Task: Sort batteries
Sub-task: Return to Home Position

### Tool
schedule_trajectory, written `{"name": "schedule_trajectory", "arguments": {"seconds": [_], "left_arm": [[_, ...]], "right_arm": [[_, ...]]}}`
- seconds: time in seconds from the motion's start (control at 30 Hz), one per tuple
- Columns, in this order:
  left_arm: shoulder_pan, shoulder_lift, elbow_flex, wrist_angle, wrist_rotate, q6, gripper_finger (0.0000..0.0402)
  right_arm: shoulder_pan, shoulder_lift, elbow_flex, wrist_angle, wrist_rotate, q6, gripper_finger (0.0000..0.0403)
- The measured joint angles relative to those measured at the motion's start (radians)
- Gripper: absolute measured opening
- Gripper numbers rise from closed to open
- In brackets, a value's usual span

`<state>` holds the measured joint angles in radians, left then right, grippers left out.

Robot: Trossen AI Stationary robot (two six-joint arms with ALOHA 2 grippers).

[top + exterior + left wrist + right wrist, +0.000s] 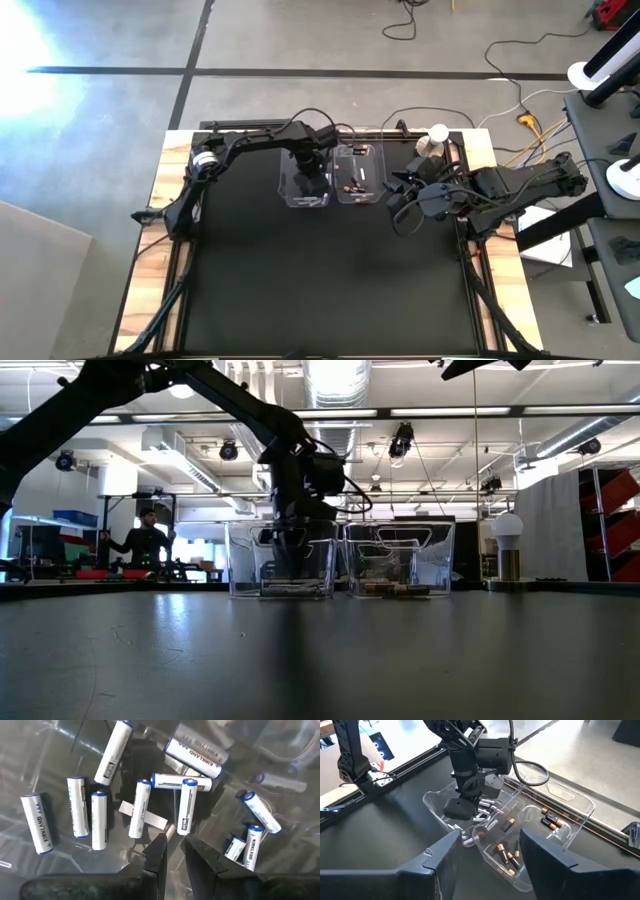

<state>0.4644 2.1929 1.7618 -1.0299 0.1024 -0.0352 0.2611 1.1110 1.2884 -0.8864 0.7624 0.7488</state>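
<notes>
Floor: grey concrete floor (300, 40) with dark lines across.
Cords: white, black and yellow cords (527, 122) on the floor, right of the table.
Table: table (148, 285) with pale wood edges and a black top.
Ceiling: long bright lights (430, 412), big silver pipe (335, 380).
Far back: person (147, 540) in a dark top by desks; red shelves (615, 520) at right.

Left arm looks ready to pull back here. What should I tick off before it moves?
1. Left gripper empty: ok, fingers slightly apart, nothing between them.
2. Left gripper clear of the left bin: not ok, it is down inside the walls.
3. White batteries lying loose on the left bin's floor: ok.
4. Dark batteries in the right bin: ok.
5. Right gripper out of the path: ok, open, at the table's right side, apart from both bins.
</notes>
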Motion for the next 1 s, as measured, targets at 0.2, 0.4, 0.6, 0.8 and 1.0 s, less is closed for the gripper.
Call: {"name": "schedule_trajectory", "arguments": {"seconds": [0.2, 0.4, 0.6, 0.8, 1.0], "left_arm": [[-0.001, -0.023, 0.051, -0.004, 0.001, 0.000, 0.0048], [-0.011, -0.087, 0.149, -0.012, 0.003, -0.032, 0.0048], [-0.047, -0.209, 0.242, -0.025, 0.005, -0.012, 0.0048], [-0.109, -0.353, 0.296, -0.014, 0.007, 0.070, 0.0049], [-0.186, -0.493, 0.285, -0.017, 0.017, 0.083, 0.0049]], "right_arm": [[0.000, 0.000, -0.001, -0.002, 0.000, -0.005, 0.0195], [0.000, 0.000, -0.014, 0.001, -0.002, -0.014, 0.0196], [0.000, 0.000, -0.064, 0.026, -0.002, -0.017, 0.0190], [-0.017, 0.000, -0.171, 0.248, -0.003, -0.163, 0.0178], [-0.095, 0.006, -0.337, 0.630, -0.079, -0.413, 0.0156]]}}
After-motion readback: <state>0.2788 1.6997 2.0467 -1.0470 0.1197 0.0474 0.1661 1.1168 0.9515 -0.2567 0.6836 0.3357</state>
